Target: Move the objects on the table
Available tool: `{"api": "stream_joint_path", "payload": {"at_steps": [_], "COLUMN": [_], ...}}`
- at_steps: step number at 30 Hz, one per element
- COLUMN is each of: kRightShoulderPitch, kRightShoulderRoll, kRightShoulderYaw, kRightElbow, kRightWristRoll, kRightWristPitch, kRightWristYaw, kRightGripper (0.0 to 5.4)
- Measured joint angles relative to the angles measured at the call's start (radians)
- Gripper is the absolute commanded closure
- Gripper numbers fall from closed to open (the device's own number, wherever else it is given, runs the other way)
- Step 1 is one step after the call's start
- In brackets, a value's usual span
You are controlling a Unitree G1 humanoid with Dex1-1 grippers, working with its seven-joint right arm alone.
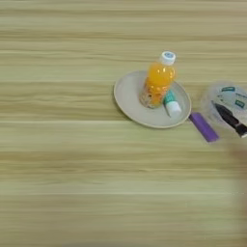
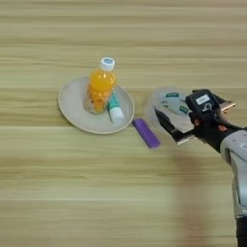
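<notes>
- Nearest the camera, the silver forearm [image 2: 236,159] is seen entering from the bottom right corner, reaching up and leftward to the right gripper [image 2: 190,123].
- One black finger [image 2: 166,124] is laid over the near side of the clear tape roll with teal-marked core [image 2: 170,107]; a second finger seems to reach past the roll's far right edge. The jaws are thus judged to be spread about the roll, though whether they already press on it cannot be told.
- The step in hand is judged to be the grasp of the tape roll, which lies flat on the light wood-grain table [image 1: 72,183], right of the other objects.
- For the next move, a firm closure on the roll's rim would be called for before any lift, with care taken not to brush the short purple bar [image 2: 146,133], which lies just beside the roll on its left.
- The round beige plate [image 1: 126,94] is set left of the bar; the small orange-drink bottle with white cap [image 1: 158,82] stands upright on it, and the green-white tube [image 1: 171,104] lies on the plate against the bottle's right side.
- Only a single finger tip over the roll is shown in the left eye view, at its right edge; the gripper body, wrist and forearm are shown in the right eye view alone.
</notes>
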Motion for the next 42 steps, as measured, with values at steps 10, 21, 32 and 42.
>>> {"api": "stream_joint_path", "payload": {"at_steps": [10,21,32,42], "kRightShoulderPitch": [-0.006,-0.08,-0.175,-0.215], "kRightShoulderRoll": [-0.001,-0.011,-0.015,-0.016], "kRightShoulderYaw": [0.018,0.06,0.117,0.161], "kRightElbow": [0.038,0.175,0.324,0.444], "kRightWristRoll": [-0.003,-0.03,-0.059,-0.076], "kRightWristPitch": [-0.012,-0.05,-0.093,-0.127], "kRightWristYaw": [0.003,0.025,0.044,0.056], "kRightGripper": [0.04,0.04,0.04,0.04]}}
